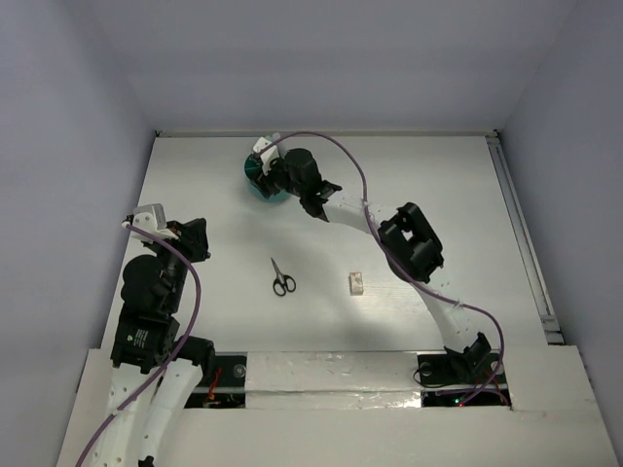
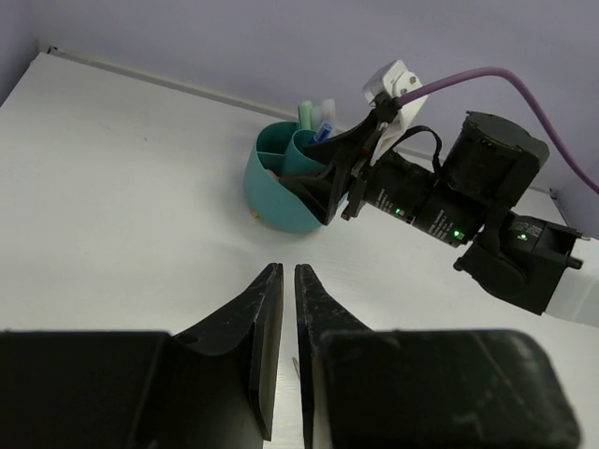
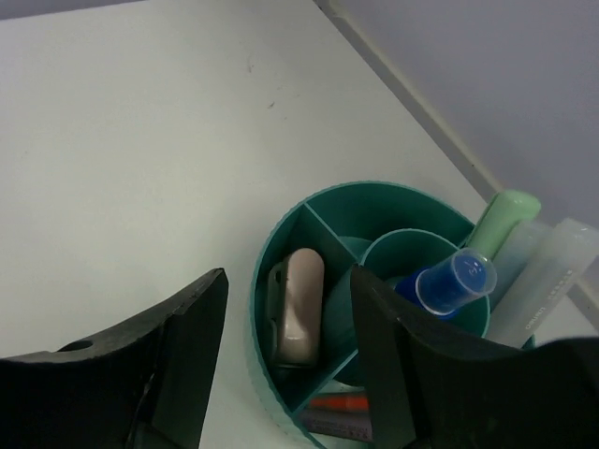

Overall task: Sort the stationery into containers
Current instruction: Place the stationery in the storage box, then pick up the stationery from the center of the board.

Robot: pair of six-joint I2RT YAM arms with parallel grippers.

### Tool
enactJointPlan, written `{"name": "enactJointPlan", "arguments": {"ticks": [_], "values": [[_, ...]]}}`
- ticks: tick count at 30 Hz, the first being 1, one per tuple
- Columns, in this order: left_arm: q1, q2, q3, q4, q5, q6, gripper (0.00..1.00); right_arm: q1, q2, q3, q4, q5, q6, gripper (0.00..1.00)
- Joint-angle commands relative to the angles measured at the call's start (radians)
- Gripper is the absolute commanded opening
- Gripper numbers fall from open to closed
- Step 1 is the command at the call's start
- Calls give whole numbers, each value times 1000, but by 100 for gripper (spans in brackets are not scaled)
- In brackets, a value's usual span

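Observation:
The round teal organiser (image 1: 256,187) stands at the far middle of the table. My right gripper (image 1: 268,170) hangs open and empty right over it. In the right wrist view the open gripper (image 3: 288,281) straddles a compartment of the organiser (image 3: 374,201) where a pink eraser (image 3: 299,304) lies. A blue-capped bottle (image 3: 456,279) sits in the central cup, with a green marker (image 3: 503,217), a clear pen (image 3: 547,276) and an orange marker (image 3: 339,404) in other compartments. Black-handled scissors (image 1: 281,278) and a white eraser (image 1: 356,283) lie on the table. My left gripper (image 1: 198,236) is shut and empty at the left.
The left wrist view shows my left gripper (image 2: 288,268) pointing towards the organiser (image 2: 281,198) and the right arm's wrist (image 2: 468,196). Walls close in the table (image 1: 438,195) at the back and sides. A rail (image 1: 521,233) runs along the right edge.

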Motion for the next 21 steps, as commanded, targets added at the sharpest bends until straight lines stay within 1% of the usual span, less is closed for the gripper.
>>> {"name": "enactJointPlan", "arguments": {"ticks": [1, 4, 5, 6, 7, 8, 9, 10, 11, 12, 13, 15, 16, 17, 18, 20, 21], "values": [[5, 8, 7, 50, 1, 10, 8, -7, -126, -6, 81, -11, 43, 62], [5, 2, 6, 51, 1, 10, 8, -7, -192, -60, 102, -25, 88, 62], [5, 1, 7, 50, 1, 10, 8, -7, -210, -78, 110, -25, 103, 60], [5, 1, 6, 51, 1, 9, 8, -7, -254, -130, 118, -25, 123, 59], [5, -2, 7, 51, 3, 9, 8, -7, -282, -166, 127, -14, 161, 56], [5, -2, 7, 51, 4, 9, 8, -7, -310, -199, 130, -10, 186, 44], [5, -5, 6, 51, 6, 9, 8, -7, -339, -285, 128, 2, 216, 37], [5, -10, 6, 51, 6, 9, 8, -7, -404, -339, 131, 33, 282, 27], [5, -13, 6, 51, 6, 9, 8, -7, -438, -397, 144, 53, 307, 5], [5, -15, 6, 51, 6, 9, 8, -7, -472, -457, 144, 81, 362, 0], [5, -22, 6, 50, 4, 7, 8, -7, -530, -562, 110, 148, 441, 0], [-4, -28, 6, 50, 1, 7, 8, -7, -587, -664, 64, 193, 519, 0], [-13, -39, 7, 48, 1, 7, 8, -7, -613, -718, 47, 254, 592, 0], [-13, -42, 6, 47, 0, 7, 8, -7, -662, -820, 24, 271, 626, 0], [-13, -48, 6, 45, 1, 7, 8, -7, -686, -873, 17, 282, 645, 0], [-24, -62, 7, 48, -2, 7, 8, 3, -759, -983, -77, 360, 680, 0], [-35, -65, 7, 47, -3, 7, 8, 3, -788, -1011, -123, 392, 691, 4]]}}
